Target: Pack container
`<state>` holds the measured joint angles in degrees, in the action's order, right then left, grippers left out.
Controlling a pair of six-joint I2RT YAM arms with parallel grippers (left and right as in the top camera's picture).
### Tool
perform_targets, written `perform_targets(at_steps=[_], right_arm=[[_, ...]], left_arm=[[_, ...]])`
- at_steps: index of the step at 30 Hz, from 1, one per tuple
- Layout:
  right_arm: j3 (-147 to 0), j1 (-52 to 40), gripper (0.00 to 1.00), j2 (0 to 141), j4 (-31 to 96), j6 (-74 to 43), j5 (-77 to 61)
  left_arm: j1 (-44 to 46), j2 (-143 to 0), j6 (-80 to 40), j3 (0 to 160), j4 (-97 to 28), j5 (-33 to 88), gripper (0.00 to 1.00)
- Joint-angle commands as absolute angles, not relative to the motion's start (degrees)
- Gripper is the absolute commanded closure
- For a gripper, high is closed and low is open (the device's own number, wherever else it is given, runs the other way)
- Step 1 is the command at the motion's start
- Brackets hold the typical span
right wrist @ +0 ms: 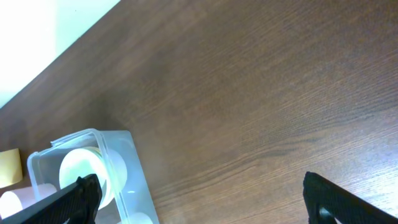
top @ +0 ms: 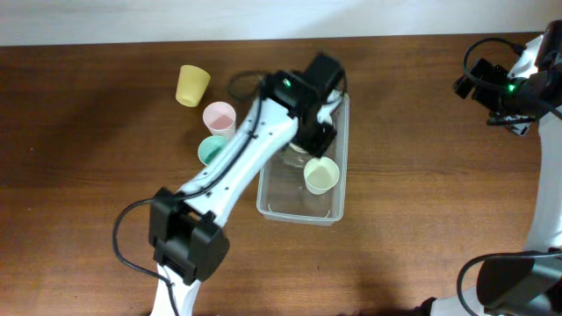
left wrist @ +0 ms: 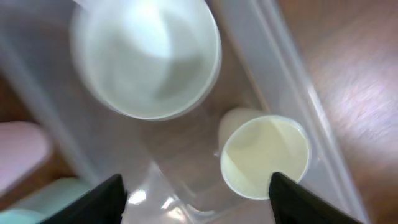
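The clear container (top: 299, 209) lies at the table's middle. A pale yellow cup (top: 321, 175) stands inside it. My left gripper (top: 313, 132) hangs over the container's far half, open and empty. In the left wrist view the open fingers (left wrist: 196, 202) are above the container's inside. A white bowl (left wrist: 146, 56) and the pale yellow cup (left wrist: 264, 155) sit inside. My right gripper (top: 479, 83) is at the far right, open and empty. Its wrist view shows the spread fingers (right wrist: 208, 202) over bare wood, with the container (right wrist: 134, 180) at the lower left.
A yellow cup (top: 191, 85), a pink cup (top: 219, 117) and a teal cup (top: 211, 151) are on the wooden table left of the container. The left arm crosses over the container. The table's far edge meets a white surface.
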<state>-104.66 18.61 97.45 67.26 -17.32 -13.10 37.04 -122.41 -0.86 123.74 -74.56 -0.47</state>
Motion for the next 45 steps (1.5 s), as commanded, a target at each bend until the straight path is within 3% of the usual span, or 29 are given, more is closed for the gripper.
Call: perform_targets(at_steps=[1, 4, 11, 18, 33, 45], right_arm=[[-104.88, 18.76, 0.01, 97.67, 67.11, -16.95, -12.8], [-104.88, 18.76, 0.01, 97.67, 67.11, -16.95, -12.82], [-104.88, 18.76, 0.01, 97.67, 67.11, -16.95, -12.8], [-104.9, 18.76, 0.01, 97.67, 67.11, -16.95, -12.8], [-104.88, 18.76, 0.01, 97.67, 67.11, -16.95, -12.8], [-104.88, 18.76, 0.01, 97.67, 67.11, -16.97, -12.8]], left_arm=[[32.88, -122.08, -0.43, 133.14, -76.6, -5.74, 0.14], [27.51, -122.08, 1.15, 135.37, -74.94, -8.71, 0.13], [14.35, -125.64, 2.44, 135.02, -68.47, -8.01, 0.24], [5.76, -133.1, 4.82, 135.02, -56.01, 1.17, 0.24], [3.31, -144.81, 4.82, 135.02, -33.08, 1.15, 0.25], [3.36, -148.29, 4.8, 135.06, -36.62, 6.57, 0.26]])
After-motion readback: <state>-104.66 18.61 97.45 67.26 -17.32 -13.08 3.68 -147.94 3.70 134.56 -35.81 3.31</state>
